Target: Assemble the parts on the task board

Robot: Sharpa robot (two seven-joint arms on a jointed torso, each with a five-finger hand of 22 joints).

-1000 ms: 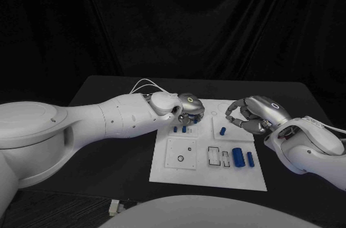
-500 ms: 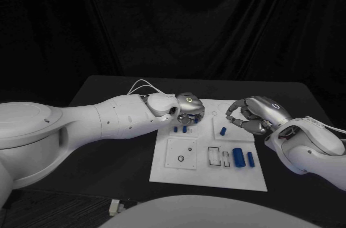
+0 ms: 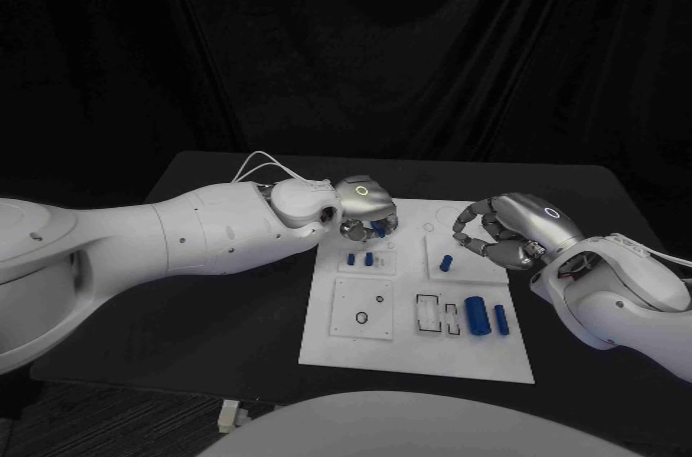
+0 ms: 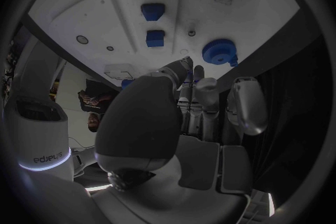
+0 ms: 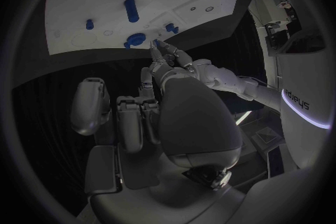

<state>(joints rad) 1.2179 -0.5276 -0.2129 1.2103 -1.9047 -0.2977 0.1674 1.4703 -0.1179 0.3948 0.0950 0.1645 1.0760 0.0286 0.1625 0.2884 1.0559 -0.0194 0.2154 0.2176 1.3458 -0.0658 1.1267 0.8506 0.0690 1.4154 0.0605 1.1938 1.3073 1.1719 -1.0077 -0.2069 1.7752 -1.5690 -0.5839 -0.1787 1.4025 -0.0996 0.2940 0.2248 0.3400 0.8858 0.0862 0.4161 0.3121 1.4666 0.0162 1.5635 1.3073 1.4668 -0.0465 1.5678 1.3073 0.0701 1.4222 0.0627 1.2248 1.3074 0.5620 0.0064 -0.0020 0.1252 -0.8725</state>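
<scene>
Left hand fingers: the left hand (image 3: 364,215) hangs over the far left corner of the task board (image 3: 418,357); the left wrist view shows its fingers (image 4: 183,70) curled together, tips by a round blue part (image 4: 220,51), but contact cannot be told, so whether it grasps that part cannot be told.
Right hand fingers: the right hand (image 3: 508,231) hovers over the far right part of the board, fingers (image 5: 162,55) curled inward; whether anything lies between them cannot be told.
Parts near the left hand: two small blue blocks (image 3: 359,260) stand side by side on the board, just nearer than the left hand.
Parts near the right hand: a short blue peg (image 3: 446,263) lies on the board just beside the fingertips.
Parts at the near right: two blue cylinders (image 3: 488,317) lie side by side next to rectangular slots (image 3: 430,312).
Surface: white board in the middle of a black table (image 3: 231,307).
Room: black backdrop behind the table.
Left wrist view adds: the round part's stepped, disc-like shape and small holes in the board.
Right wrist view adds: the left hand (image 5: 166,51) reaching in over the board's edge.
</scene>
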